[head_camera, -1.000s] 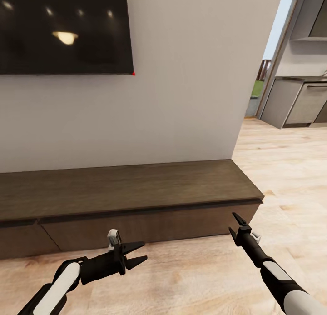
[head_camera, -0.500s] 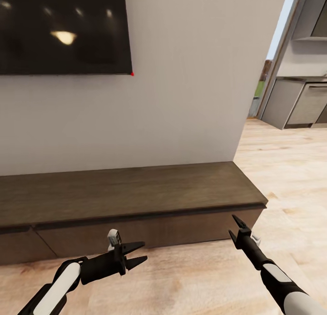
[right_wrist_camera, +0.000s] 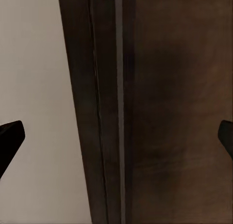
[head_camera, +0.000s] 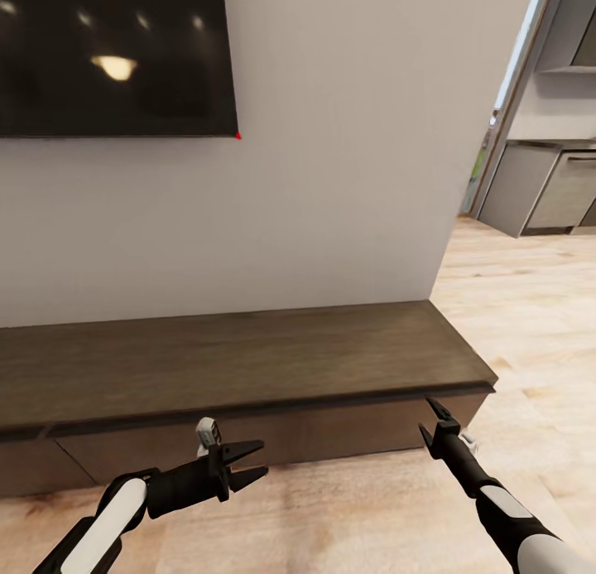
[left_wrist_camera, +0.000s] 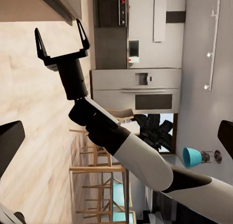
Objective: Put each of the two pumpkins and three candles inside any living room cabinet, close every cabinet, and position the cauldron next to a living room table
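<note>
We face the cabinet point(head_camera: 248, 367), drawers shut, under the television point(head_camera: 116, 56). Left end effector point(head_camera: 248, 465) and right end effector point(head_camera: 430, 417) both gape, empty. The right, near the drawer front, may strike the handle-less panel.

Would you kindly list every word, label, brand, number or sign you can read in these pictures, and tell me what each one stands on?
None: no readable text shows in any view.
The long, low dark-brown wood cabinet bears no label.
The black wall-mounted screen shows only reflected lights.
The built-in kitchen appliances in the left wrist view have small panels, too small and blurred to read.
The left gripper and right gripper carry no markings.
</note>
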